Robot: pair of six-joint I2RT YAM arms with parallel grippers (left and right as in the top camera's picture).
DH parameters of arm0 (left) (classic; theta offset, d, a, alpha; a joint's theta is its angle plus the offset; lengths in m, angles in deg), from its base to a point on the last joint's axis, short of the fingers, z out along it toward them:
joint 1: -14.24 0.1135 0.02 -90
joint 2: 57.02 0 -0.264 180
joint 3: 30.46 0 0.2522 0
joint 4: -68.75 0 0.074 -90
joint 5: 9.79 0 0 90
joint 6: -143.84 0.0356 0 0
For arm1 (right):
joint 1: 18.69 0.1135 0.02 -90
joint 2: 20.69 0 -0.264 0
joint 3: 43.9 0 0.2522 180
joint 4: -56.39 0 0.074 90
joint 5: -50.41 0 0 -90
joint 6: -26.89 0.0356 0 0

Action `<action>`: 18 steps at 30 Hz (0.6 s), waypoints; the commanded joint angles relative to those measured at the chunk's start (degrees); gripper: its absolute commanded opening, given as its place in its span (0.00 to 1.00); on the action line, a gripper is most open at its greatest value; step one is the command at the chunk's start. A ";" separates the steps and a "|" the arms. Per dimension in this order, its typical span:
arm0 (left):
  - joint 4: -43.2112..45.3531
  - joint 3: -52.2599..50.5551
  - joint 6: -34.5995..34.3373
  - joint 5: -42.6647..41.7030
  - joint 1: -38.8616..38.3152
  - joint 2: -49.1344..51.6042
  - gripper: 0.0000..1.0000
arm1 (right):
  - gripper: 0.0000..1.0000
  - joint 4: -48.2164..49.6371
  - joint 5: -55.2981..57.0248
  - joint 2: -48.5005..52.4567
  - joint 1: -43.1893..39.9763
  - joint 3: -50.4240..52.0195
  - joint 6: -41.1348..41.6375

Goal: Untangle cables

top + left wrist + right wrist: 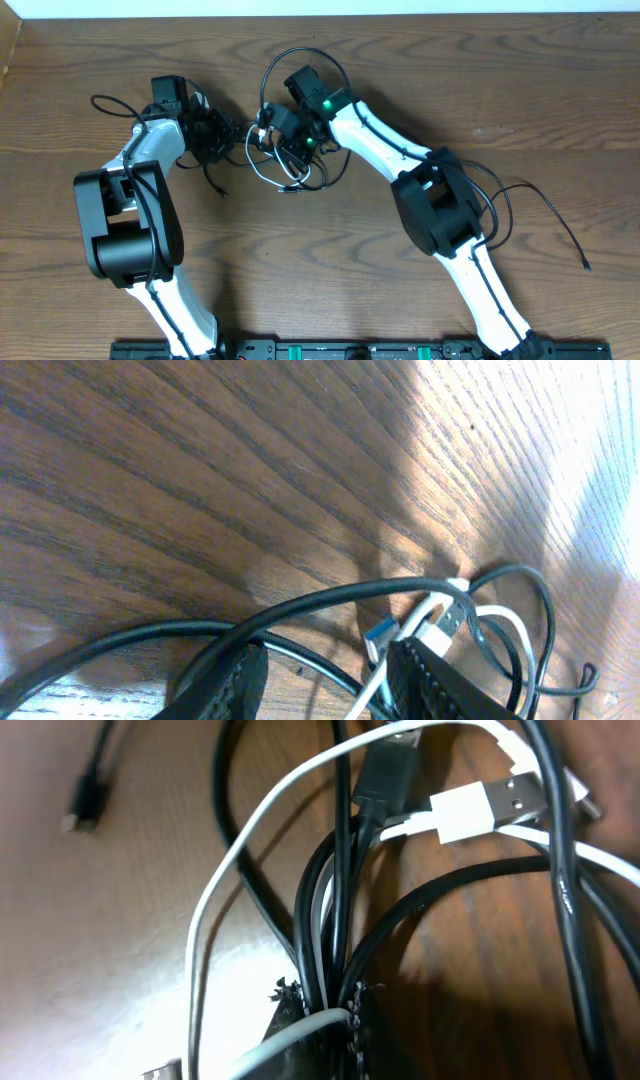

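Right gripper: closed hard on a bunch of the cables; several black strands and one pale strand are pinched between its pads.
Left gripper: jaws stand apart; a black loop crosses just above the fingertips and a white strand runs down between them, but nothing looks clamped.
Tangle: a knotted heap on the table, lying between the two grippers, with loops arching past the right one.
White cable: curves around the black bunch; its white plug lies across black strands near the top of the right wrist view.
Blue-tongued plug: sits just beyond the left fingertips, close to where the white and black strands cross.
Step in hand: as I judge it, one side anchors the bunch while the open side picks a strand to draw out.
Doing it well: close on one strand only, preferably the white one because it stands out. Grip near a plug end, not mid-loop, and pull away slowly along the line of that strand.
Watch for: a plug snagging in a loop, which would tighten the knot. If the heap starts to drag, slacken the pull and feed the plug back through.
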 commanded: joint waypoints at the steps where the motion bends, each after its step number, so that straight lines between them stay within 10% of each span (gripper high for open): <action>1: -0.11 -0.44 1.25 1.14 0.42 0.22 0.45 | 0.01 -0.87 -12.04 0.66 -1.14 0.46 1.77; 7: 0.02 -0.46 1.20 0.61 0.04 0.22 0.44 | 0.01 -1.84 -16.35 0.66 -2.34 0.46 1.73; 12: 1.97 -0.44 2.19 -6.97 -0.13 0.22 0.13 | 0.01 -4.94 -10.38 0.66 -1.73 0.48 1.33; 18: 2.73 -0.44 3.13 -8.17 -0.13 0.22 0.08 | 0.01 -7.76 -6.45 0.66 0.90 0.48 -5.62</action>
